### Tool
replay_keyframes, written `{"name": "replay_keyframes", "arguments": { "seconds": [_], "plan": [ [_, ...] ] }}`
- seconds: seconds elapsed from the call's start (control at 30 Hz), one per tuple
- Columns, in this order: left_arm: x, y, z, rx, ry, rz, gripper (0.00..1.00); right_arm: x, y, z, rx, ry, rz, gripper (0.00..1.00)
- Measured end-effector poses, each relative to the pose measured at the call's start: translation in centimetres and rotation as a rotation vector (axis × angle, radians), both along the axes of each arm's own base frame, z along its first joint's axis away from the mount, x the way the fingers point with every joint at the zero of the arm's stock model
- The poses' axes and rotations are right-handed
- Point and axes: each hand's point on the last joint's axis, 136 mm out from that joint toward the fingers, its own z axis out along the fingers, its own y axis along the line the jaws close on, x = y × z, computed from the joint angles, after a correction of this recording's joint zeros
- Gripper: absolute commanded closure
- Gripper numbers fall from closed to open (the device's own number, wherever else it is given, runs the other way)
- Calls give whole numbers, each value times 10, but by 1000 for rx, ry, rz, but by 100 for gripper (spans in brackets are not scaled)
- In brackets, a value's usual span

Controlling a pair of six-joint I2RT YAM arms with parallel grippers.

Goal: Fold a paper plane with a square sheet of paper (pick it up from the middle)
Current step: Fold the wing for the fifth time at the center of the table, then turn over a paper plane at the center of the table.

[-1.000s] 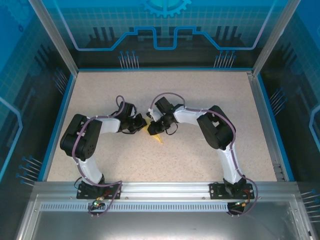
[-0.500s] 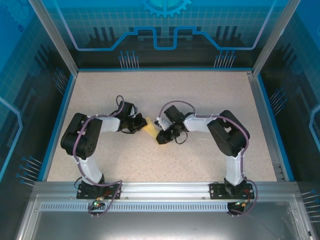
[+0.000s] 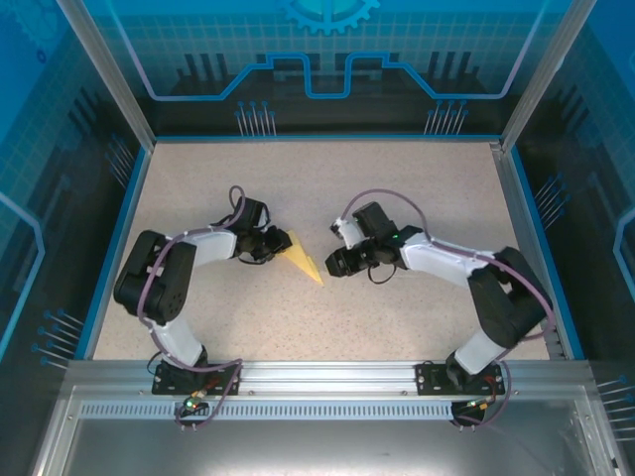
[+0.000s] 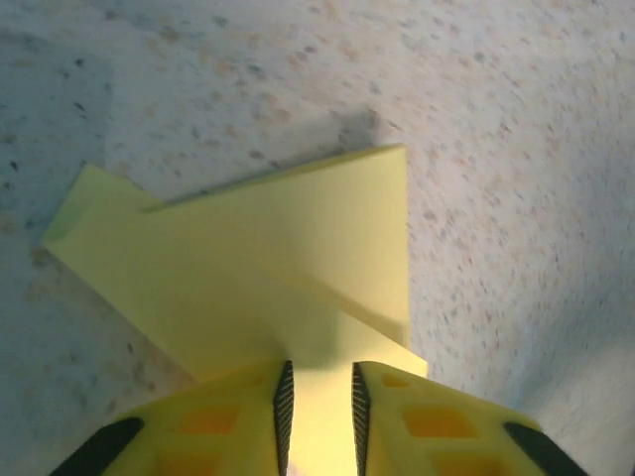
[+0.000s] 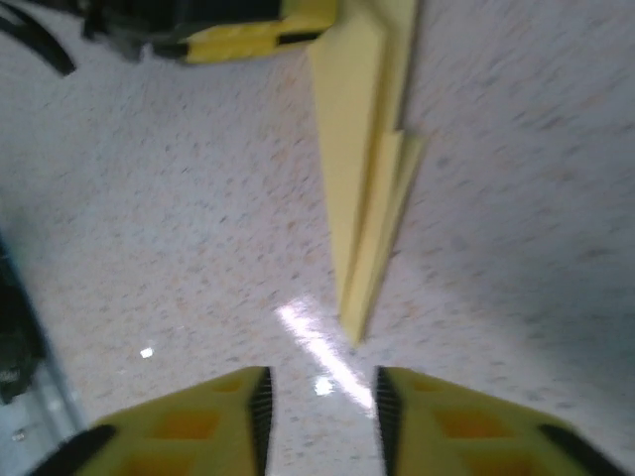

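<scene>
The square sheet of paper now stands folded into a pale yellow paper plane (image 3: 304,260), a narrow dart lying on the speckled table with its point toward the near right. My left gripper (image 3: 279,243) sits at the plane's wide tail. In the left wrist view its jaws (image 4: 317,369) stand a narrow gap apart, with the layered tail (image 4: 268,268) between and beyond them. My right gripper (image 3: 334,262) is just right of the plane's point, apart from it. In the right wrist view it (image 5: 319,375) is open and empty, with the plane's tip (image 5: 362,178) just ahead.
The speckled table (image 3: 417,188) is ringed by a blue rim (image 3: 109,258) and clear panels on metal posts. A metal rail (image 3: 327,377) with both arm bases runs along the near edge. The left gripper's yellow finger (image 5: 248,35) shows at the top of the right wrist view.
Both grippers have opened. The right gripper has let go of the plane and drawn back to the right. The plane now lies on the table, its point clear of both grippers.
</scene>
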Motion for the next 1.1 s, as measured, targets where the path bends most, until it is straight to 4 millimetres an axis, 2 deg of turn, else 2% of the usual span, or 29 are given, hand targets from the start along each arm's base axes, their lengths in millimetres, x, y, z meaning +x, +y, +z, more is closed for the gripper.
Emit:
{"name": "replay_keyframes", "arguments": {
  "seconds": [0.1, 0.17, 0.27, 0.37, 0.43, 0.67, 0.8, 0.93, 1.1],
  "plan": [
    [-2, -3, 26, 58, -35, 8, 53, 19, -22, 9, -49, -74, -116, 41],
    [-3, -6, 42, 107, -57, 21, 47, 28, -35, 8, -83, -96, -184, 38],
    [-7, -13, 55, 201, -66, 33, 43, 38, -58, 2, -116, -105, -280, 34],
    [-15, -18, 58, 302, -51, 35, 38, 36, -82, -11, -150, -86, -355, 32],
    [-18, -21, 58, 353, -36, 37, 38, 33, -90, -17, -164, -74, -380, 30],
    [-10, -30, 39, 539, 40, 23, 38, 30, -96, -18, -164, -78, -409, 30],
    [-10, -28, 21, 617, 92, 14, 42, 30, -97, -13, -156, -88, -415, 30],
    [-12, -22, 9, 669, 131, 12, 58, 31, -98, -10, -153, -99, -419, 30],
    [-17, -18, 6, 688, 156, 10, 75, 31, -99, -10, -160, -103, -426, 30]
  ]
}}
